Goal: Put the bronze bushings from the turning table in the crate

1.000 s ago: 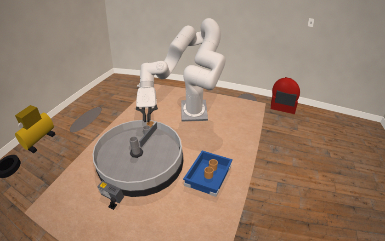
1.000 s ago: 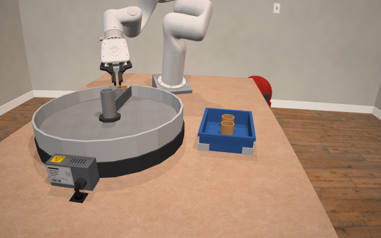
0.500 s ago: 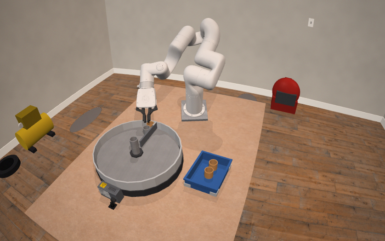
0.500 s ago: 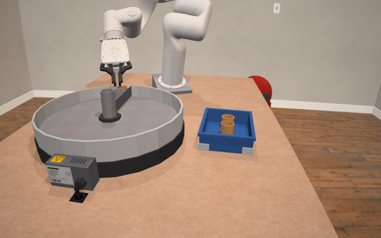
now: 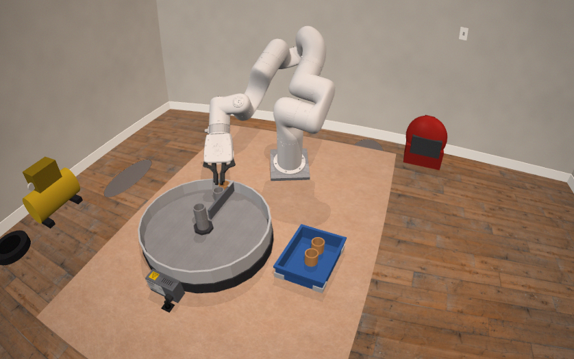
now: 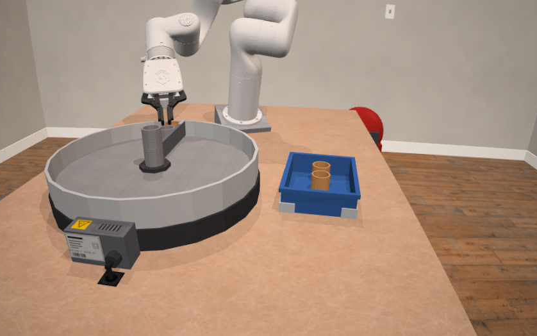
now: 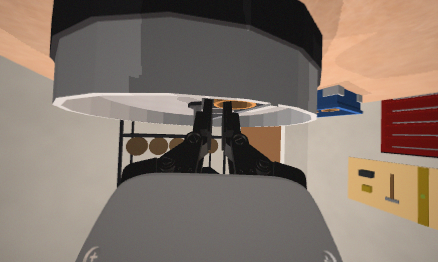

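The grey turning table has a centre post and a radial bar. A bronze bushing stands at the table's far edge, just beyond the bar. A steel bushing stands next to it on the near side. My gripper slants down at the bronze bushing's rim, its fingers a narrow gap apart and holding nothing. The blue crate to the right holds two bronze bushings.
A grey control box sits at the turning table's front. The arm's base stands behind the table. On the floor are a red welding helmet, a yellow compressor and a tyre.
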